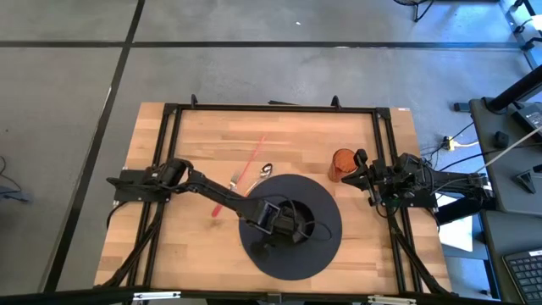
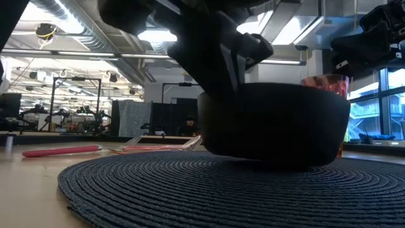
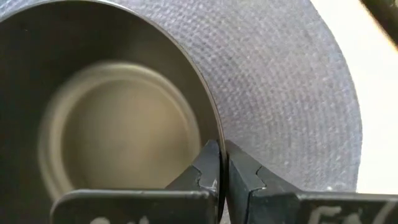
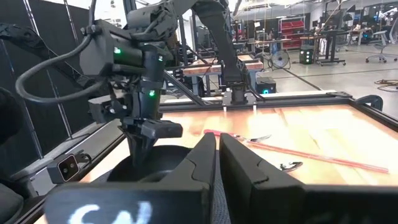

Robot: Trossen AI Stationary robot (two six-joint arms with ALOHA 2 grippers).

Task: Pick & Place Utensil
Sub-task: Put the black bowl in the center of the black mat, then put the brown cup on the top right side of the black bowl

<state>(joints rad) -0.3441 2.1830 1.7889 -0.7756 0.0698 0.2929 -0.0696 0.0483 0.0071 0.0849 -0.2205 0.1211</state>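
A dark metal bowl (image 3: 112, 124) sits on a round dark woven placemat (image 1: 326, 246) at the table's near middle; the low view shows the bowl (image 2: 278, 126) with its left side off the mat. My left gripper (image 3: 222, 149) is over the mat (image 1: 284, 222), shut on the bowl's rim. A pink-handled fork (image 1: 235, 180) and a plain metal spoon (image 1: 265, 170) lie flat on the wood, left of and beyond the mat. My right gripper (image 4: 217, 149) is shut and empty at the table's right (image 1: 366, 178), beside a red cup (image 1: 343, 163). My left gripper pinches the bowl's rim (image 3: 214, 134), one finger (image 3: 202, 174) inside the bowl and the other finger (image 3: 249, 177) outside it. The fingers come from above, pointing down. The bowl is tilted, its left side raised off the placemat.
The red translucent cup (image 2: 326, 85) stands upright just beyond the mat's right side. A black metal frame (image 1: 271, 108) runs around the table top. Bare wood lies at the far left and far middle. The right arm's base is at the right edge.
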